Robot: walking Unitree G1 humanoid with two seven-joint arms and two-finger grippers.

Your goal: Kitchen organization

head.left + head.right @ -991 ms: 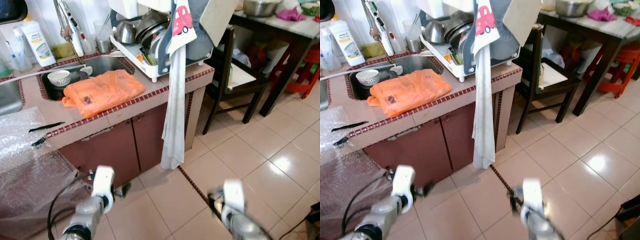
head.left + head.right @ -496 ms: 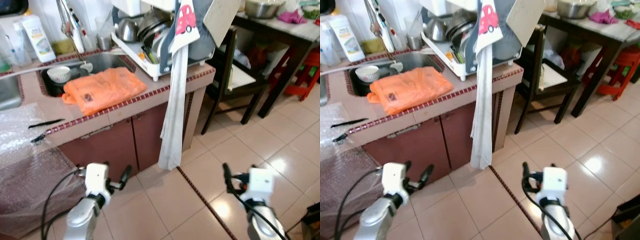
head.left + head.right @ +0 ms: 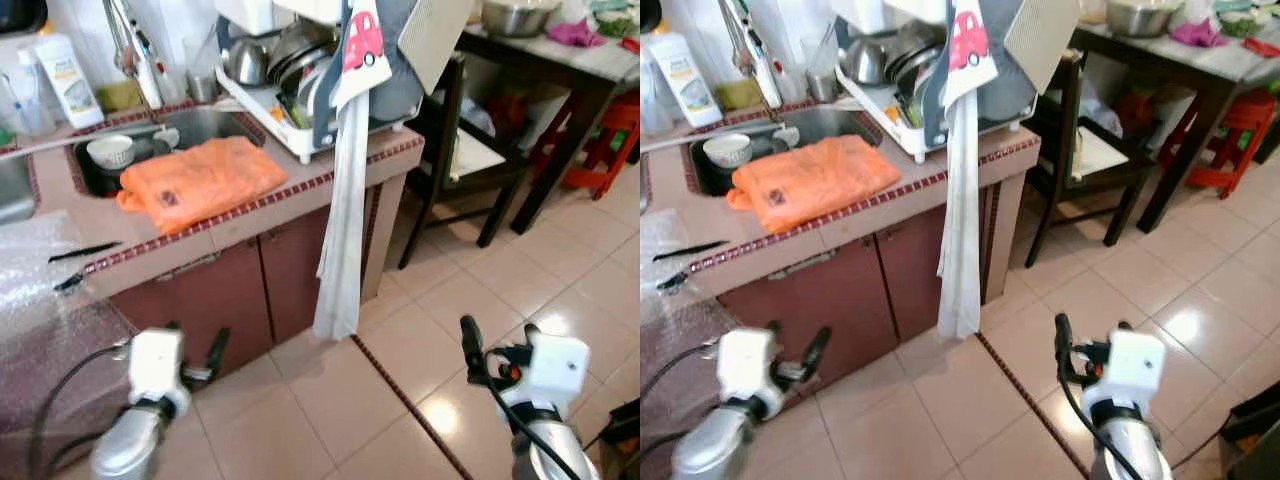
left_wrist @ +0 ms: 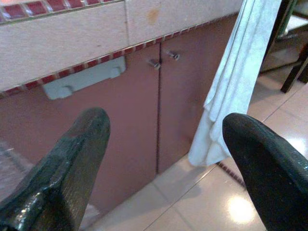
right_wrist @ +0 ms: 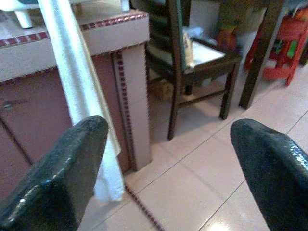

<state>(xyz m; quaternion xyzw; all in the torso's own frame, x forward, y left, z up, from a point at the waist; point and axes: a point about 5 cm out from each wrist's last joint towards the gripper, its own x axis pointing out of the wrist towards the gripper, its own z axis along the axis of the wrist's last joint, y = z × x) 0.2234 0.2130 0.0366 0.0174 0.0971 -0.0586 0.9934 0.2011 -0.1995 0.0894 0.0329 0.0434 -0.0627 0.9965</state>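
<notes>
A tiled kitchen surface (image 3: 250, 215) with a sunken sink (image 3: 190, 130) is being faced from the floor, and on it an orange plastic bag (image 3: 200, 178) is lying just in front of the sink, its long axis running along the front edge. From the bag outward, a dish rack (image 3: 300, 95) is standing beside it and a long white towel (image 3: 340, 230) is hanging down past the cabinet doors. The bag is judged to lie up and ahead of the left tool (image 3: 195, 358), the nearer one, while the right tool (image 3: 495, 350) is being held over the floor tiles; both are spread open and empty.
</notes>
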